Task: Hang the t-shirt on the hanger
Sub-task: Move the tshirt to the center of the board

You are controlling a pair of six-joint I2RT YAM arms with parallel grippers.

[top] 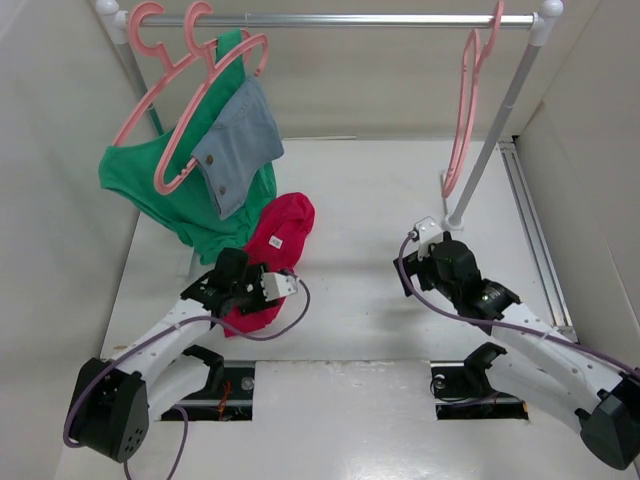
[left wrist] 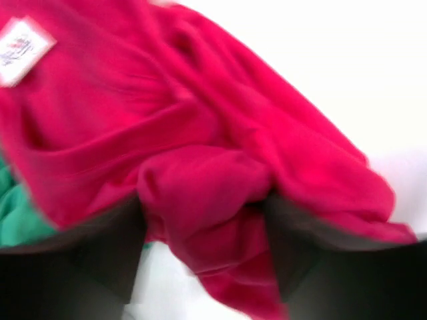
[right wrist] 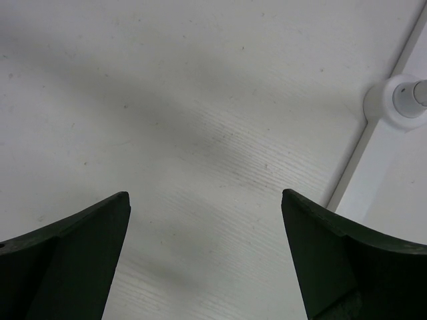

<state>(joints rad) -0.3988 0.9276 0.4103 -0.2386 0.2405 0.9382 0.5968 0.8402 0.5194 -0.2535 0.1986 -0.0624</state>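
Observation:
The crimson t-shirt lies crumpled on the table left of centre, its white label facing up. In the left wrist view the t-shirt fills the frame, with the label at top left. My left gripper is low over the shirt's near end, jaws apart on either side of a raised fold; the dark fingers touch the cloth. The empty pink hanger hangs from the rail at the right. My right gripper is open and empty over bare table, near the rack's right foot.
A rail spans the back on white posts; the right post's foot is close to my right gripper. At the left, two pink hangers carry a green garment and a grey-blue denim piece, right behind the shirt.

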